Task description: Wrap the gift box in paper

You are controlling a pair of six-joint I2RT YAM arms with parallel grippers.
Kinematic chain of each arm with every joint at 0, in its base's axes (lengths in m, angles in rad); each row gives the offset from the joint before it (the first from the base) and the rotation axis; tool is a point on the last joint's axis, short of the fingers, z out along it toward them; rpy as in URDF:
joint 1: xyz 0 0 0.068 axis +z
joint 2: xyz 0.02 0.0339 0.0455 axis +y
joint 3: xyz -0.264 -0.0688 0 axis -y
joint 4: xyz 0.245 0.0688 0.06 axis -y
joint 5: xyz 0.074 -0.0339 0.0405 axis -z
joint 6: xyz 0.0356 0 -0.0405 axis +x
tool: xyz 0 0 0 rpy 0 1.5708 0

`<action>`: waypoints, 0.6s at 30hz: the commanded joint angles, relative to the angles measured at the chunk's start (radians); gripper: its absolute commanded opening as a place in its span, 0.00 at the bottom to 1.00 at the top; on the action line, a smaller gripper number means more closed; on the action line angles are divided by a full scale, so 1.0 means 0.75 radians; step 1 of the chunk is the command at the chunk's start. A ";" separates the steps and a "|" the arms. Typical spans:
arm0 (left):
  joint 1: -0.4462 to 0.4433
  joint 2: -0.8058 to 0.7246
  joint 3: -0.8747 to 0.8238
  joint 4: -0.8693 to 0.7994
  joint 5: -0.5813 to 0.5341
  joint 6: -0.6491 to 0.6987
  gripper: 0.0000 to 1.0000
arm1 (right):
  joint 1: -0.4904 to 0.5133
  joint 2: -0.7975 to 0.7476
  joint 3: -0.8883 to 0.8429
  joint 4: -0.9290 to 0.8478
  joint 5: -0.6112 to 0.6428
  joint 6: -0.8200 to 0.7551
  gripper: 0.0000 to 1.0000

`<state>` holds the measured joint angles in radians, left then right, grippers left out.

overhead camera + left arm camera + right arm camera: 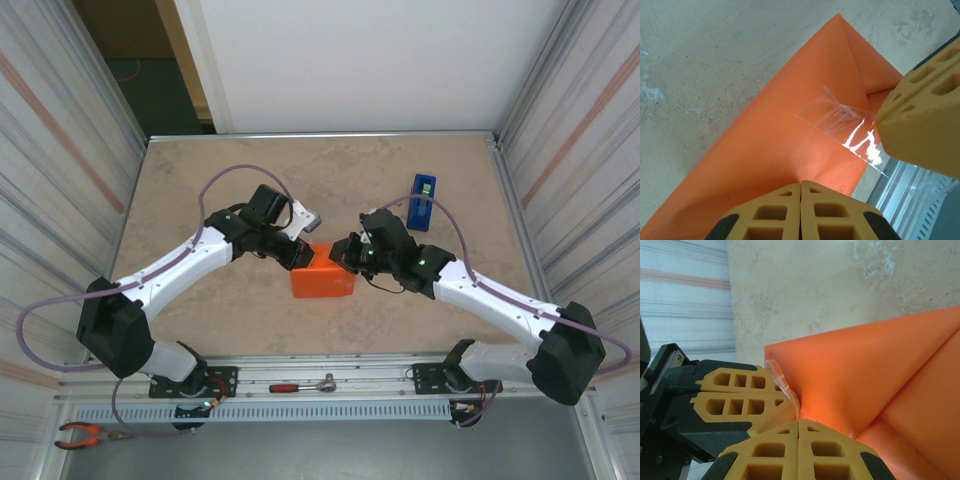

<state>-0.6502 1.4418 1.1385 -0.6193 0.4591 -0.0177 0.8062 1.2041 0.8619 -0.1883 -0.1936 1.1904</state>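
Left gripper (801, 184) and right gripper (798, 422) are both pinched shut, tips close together over the folded paper (322, 282), clear tape (840, 117) lying on it.

A robot work cell in a lab or workshop, not a home or office.

Two white and black robot arms, the left arm (170, 270) and the right arm (500, 300), are bolted side by side to an aluminium rail (380, 385) along the near edge of a bench (200, 310) with a beige stone-patterned top. Striped sheets wall in both sides, and a plain white board (350, 60) closes the back. Purple cables (40, 340) loop loose from the arm bases. A red-handled wrench (300, 385) lies on the rail, orange-handled pliers (90, 435) rest on the grey ledge below, and a blue tape dispenser (422, 202) stands on the bench.
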 commanded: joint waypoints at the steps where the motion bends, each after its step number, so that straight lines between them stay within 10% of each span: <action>1: -0.049 0.097 -0.072 -0.109 -0.029 0.029 0.08 | 0.013 0.017 -0.021 0.004 0.033 0.033 0.00; 18: -0.049 0.095 -0.070 -0.113 -0.033 0.031 0.07 | 0.019 0.067 -0.030 -0.199 0.078 0.003 0.00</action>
<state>-0.6636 1.4494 1.1385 -0.5983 0.4625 -0.0177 0.8135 1.2438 0.8532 -0.2184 -0.1753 1.1973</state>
